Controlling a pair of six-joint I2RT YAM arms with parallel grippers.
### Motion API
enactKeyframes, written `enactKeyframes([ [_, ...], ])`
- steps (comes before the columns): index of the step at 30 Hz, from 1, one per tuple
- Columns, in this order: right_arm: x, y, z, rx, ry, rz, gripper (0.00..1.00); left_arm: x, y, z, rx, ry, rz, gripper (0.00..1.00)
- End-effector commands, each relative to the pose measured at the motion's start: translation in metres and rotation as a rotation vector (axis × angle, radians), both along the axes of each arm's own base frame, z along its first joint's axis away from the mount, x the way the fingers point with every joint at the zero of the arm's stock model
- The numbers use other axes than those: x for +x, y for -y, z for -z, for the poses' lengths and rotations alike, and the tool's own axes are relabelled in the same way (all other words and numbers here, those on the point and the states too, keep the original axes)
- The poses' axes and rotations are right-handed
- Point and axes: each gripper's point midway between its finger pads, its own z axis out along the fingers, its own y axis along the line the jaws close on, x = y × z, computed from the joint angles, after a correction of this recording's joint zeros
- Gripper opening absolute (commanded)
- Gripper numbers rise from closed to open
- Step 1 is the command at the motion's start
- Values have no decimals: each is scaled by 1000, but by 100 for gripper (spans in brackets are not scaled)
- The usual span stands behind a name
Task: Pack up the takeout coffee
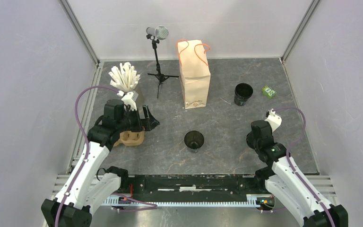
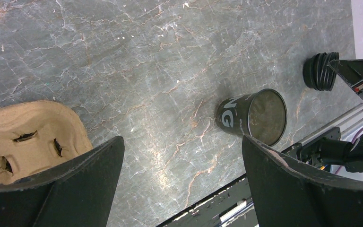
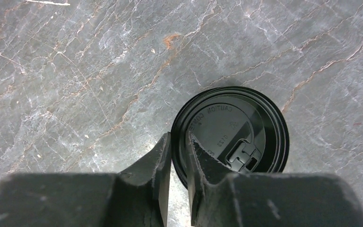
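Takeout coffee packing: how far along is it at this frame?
Nothing looks packed yet: the black cup stands uncovered mid-table, away from the paper bag. In hand: the right pincer sits narrowly astride the rim of the black lid; whether it grips is unclear. The left pincer is open and empty. Remaining: lidding the cup, then bagging it.

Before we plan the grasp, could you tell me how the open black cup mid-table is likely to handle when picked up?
The cup looks nearly full, so it is probably heavy and may spill or tip if nudged near its rim. Open-topped, its thin wall could well squash under a firm squeeze.
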Motion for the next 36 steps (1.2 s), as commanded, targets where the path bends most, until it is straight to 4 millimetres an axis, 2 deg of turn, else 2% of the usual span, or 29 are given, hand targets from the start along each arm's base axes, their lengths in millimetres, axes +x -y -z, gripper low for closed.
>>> enactKeyframes([
  [1, 7, 3, -20, -23, 56, -11, 15, -1, 2, -1, 4, 19, 32, 100],
  [3, 7, 1, -18, -19, 66, -27, 2, -1, 2, -1, 4, 18, 32, 100],
  [4, 8, -2, -18, -16, 76, -45, 0, -1, 2, -2, 3, 18, 34, 100],
  [7, 9, -11, -17, 8, 95, -103, 0, -1, 2, -1, 3, 18, 34, 100],
  [16, 9, -13, -20, -8, 85, -133, 0, -2, 3, -2, -2, 18, 40, 100],
  [18, 8, -14, -15, -3, 71, -138, 11, -2, 3, -3, -2, 22, 41, 100],
  [20, 7, -19, -14, 5, 69, -170, 15, -3, 3, -3, -3, 24, 41, 100],
  [21, 8, -22, -14, 11, 72, -185, 14, -3, 3, -4, -3, 25, 40, 100],
  [23, 9, -28, -18, 28, 92, -214, 2, -3, 3, -4, -3, 27, 40, 100],
  [24, 9, -29, -19, 33, 102, -218, 0, -3, 3, -4, -3, 28, 41, 100],
  [27, 11, -27, -24, 24, 133, -215, 0, -3, 3, -4, -4, 28, 42, 100],
  [31, 9, -14, -29, -25, 132, -171, 0, -3, 3, -5, -5, 31, 40, 100],
  [32, 9, -13, -31, -32, 135, -173, 0, -3, 3, -5, -5, 31, 40, 100],
  [36, 11, -16, -29, -54, 114, -207, 19, -3, 3, -5, -6, 31, 41, 100],
])
